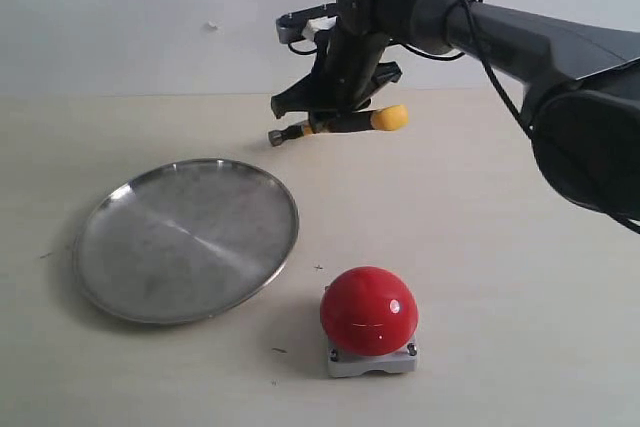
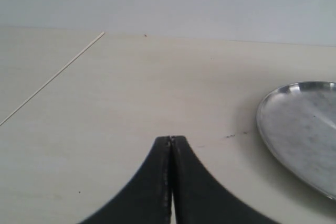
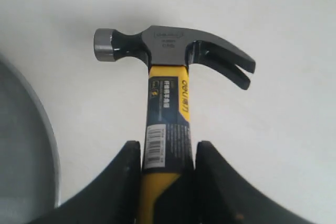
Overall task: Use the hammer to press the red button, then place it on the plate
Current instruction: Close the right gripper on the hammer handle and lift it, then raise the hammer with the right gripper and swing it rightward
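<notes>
My right gripper (image 1: 330, 112) hangs above the far middle of the table, shut on the hammer (image 1: 345, 122), which lies level with its yellow end to the right. In the right wrist view the black fingers (image 3: 131, 166) clamp the black and yellow handle (image 3: 168, 124), and the dark steel head (image 3: 173, 45) points away from the gripper (image 3: 168, 153). The red button (image 1: 368, 310) sits on its grey base near the front, well below the hammer. The steel plate (image 1: 130, 277) lies at the left. My left gripper (image 2: 171, 140) is shut and holds nothing, beside the plate (image 2: 294, 129).
The right arm's dark body (image 1: 560, 77) reaches in from the upper right. A pale wall (image 1: 150, 17) backs the table's far edge. A thin seam (image 2: 52, 80) crosses the tabletop in the left wrist view. Small dark specks (image 1: 278, 350) dot the table near the button.
</notes>
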Motion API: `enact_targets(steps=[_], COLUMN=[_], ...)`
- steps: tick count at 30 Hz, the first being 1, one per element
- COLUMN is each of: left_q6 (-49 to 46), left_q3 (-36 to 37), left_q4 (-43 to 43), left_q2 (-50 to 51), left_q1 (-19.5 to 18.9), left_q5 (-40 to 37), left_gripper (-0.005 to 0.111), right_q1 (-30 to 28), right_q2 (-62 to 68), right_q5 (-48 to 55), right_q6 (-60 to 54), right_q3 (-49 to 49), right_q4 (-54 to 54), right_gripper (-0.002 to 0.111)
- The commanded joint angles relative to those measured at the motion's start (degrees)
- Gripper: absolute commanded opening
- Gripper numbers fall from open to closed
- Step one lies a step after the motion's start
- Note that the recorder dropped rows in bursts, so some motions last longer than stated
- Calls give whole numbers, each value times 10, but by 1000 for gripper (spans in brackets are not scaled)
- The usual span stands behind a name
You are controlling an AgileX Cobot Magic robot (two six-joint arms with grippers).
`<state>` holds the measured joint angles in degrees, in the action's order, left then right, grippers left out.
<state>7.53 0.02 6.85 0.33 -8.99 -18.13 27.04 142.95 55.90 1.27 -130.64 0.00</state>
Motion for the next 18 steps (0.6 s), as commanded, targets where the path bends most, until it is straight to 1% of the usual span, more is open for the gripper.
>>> enact_targets(steps=[1, 8, 13, 18], left_q6=[0, 0, 0, 0], left_q3=[0, 0, 0, 0], left_q4=[0, 0, 0, 0], left_q2=[-3, -3, -3, -3], left_q1=[4, 4, 4, 4], left_q5=[3, 3, 3, 3], left_gripper=[0, 0, 0, 0], right_q1=[0, 0, 0, 0], right_q2=[-27, -62, -83, -126], right_q5=[-27, -61, -59, -96], right_q6=[20, 53, 83, 145], right_q3=[-5, -5, -4, 52], right_q4=[-17, -24, -55, -124], right_gripper=[0, 0, 0, 0])
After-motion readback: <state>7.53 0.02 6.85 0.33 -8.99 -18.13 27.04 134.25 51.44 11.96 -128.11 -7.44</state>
